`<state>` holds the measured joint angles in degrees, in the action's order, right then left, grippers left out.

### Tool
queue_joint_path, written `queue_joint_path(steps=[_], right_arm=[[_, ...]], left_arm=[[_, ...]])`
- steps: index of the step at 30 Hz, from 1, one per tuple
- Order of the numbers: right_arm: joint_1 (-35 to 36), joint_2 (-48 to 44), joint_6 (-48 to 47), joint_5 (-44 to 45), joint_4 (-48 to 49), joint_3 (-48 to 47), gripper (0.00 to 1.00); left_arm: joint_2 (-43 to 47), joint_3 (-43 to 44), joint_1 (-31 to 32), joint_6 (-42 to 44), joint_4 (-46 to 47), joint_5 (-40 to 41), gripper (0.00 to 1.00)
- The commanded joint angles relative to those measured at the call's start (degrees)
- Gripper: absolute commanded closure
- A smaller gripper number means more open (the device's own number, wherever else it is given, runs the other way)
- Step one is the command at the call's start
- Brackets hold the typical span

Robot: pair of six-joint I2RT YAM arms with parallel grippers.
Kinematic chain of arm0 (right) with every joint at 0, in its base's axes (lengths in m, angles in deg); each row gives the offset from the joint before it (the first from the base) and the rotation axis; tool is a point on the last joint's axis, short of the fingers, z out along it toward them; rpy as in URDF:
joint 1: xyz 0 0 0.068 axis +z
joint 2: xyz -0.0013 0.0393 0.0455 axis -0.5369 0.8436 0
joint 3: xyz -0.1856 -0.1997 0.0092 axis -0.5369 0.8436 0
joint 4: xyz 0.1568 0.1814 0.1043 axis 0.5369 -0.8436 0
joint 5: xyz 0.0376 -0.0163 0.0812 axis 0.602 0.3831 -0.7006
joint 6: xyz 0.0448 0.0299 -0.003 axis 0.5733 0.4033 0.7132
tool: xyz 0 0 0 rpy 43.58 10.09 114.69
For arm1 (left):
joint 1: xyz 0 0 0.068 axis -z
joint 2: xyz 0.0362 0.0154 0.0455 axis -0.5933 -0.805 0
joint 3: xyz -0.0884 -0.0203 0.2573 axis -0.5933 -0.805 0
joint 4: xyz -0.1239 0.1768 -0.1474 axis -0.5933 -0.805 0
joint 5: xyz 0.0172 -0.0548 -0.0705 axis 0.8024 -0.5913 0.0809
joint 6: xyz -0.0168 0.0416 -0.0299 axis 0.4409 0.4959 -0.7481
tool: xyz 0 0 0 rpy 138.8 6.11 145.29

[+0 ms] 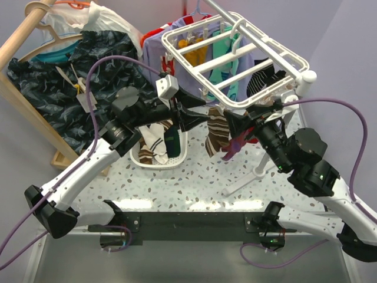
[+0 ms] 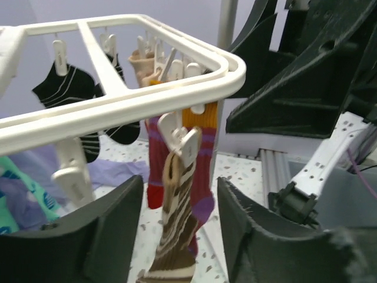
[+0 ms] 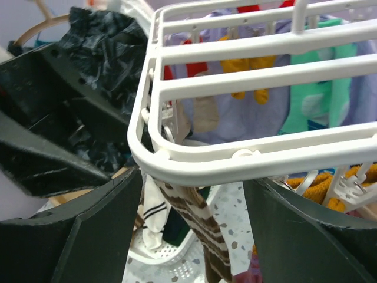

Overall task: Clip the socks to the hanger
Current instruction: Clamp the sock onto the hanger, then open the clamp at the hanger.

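Left wrist view: a brown striped sock (image 2: pixel 177 236) hangs at 6 o'clock, pinched in a white clip (image 2: pixel 184 143) under the near corner of the hanger (image 2: pixel 147 97). The left gripper (image 2: pixel 179 187) is spread either side of the sock without touching it, and the right gripper (image 3: pixel 193 183) is spread too. This sock looks clipped. More socks wait in the basket (image 1: pixel 150 164) in the right wrist view. No writing is legible.

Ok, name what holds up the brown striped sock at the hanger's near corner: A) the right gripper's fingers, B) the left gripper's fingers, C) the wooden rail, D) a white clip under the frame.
D: the brown striped sock dangles from a white clip fixed under the hanger.
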<state>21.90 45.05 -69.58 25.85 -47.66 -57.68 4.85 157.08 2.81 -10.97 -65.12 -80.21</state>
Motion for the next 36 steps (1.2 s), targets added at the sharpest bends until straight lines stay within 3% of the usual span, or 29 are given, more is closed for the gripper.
queue_joint_path(steps=[1, 6, 15, 18, 25, 36], right_arm=[[0.2, -1.4, 0.1, 10.0, 0.1, 0.6, 0.26], [0.2, -2.7, 0.4, 15.2, 0.4, 1.5, 0.24], [0.2, -2.7, 0.2, 15.6, 0.4, 1.4, 0.23], [0.2, -2.6, 0.3, 15.2, 0.8, 1.5, 0.23], [0.2, -2.3, 0.3, 14.6, 0.8, 1.3, 0.23], [0.2, -2.7, 0.2, 14.4, 0.8, 1.1, 0.23]], left_arm=[[5.6, -2.2, 0.3, 4.7, -2.2, 8.3, 0.37], [8.9, -6.8, 0.3, 6.4, -0.8, 19.3, 0.30], [6.6, -11.6, 1.7, 2.4, 11.0, 22.5, 0.22], [5.3, -12.4, 4.6, 4.0, 13.8, 27.5, 0.21], [3.1, -15.2, 9.0, 9.1, 22.7, 37.4, 0.20], [-2.4, -14.8, 12.1, 17.8, 30.9, 43.0, 0.26]])
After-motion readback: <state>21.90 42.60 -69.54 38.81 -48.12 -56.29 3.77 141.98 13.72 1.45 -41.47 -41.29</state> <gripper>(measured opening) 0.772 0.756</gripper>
